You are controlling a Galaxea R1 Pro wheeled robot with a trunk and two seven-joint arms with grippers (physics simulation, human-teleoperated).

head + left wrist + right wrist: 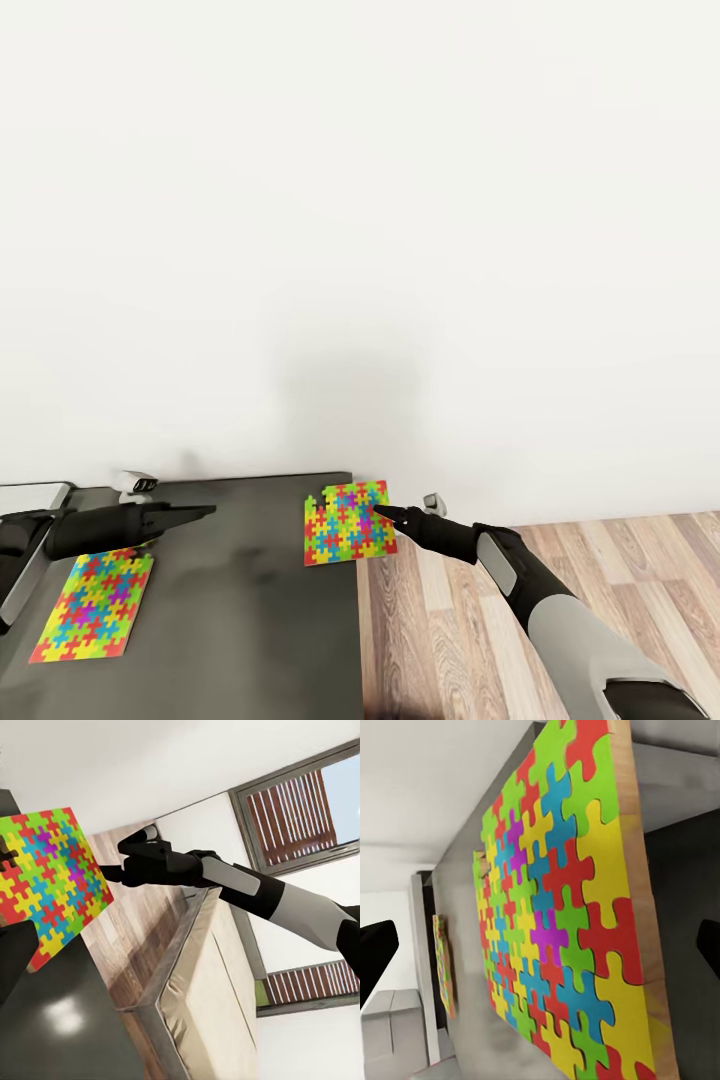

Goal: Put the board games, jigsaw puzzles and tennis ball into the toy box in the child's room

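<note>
fingers (376, 958) of the right gripper (384, 514) are spread wide and hold nothing, their dark tips framing the edge of the near jigsaw puzzle (347, 523), which overhangs the bench (250, 600) corner. the overhanging edge is best straddled before closing, so the thin board is pinched, not pushed. the left gripper (205, 513) is poised above the second jigsaw puzzle (94, 605); its spread cannot be told. a grey rim at the far left is perhaps the toy box (30, 560); contents are unseen.
</note>
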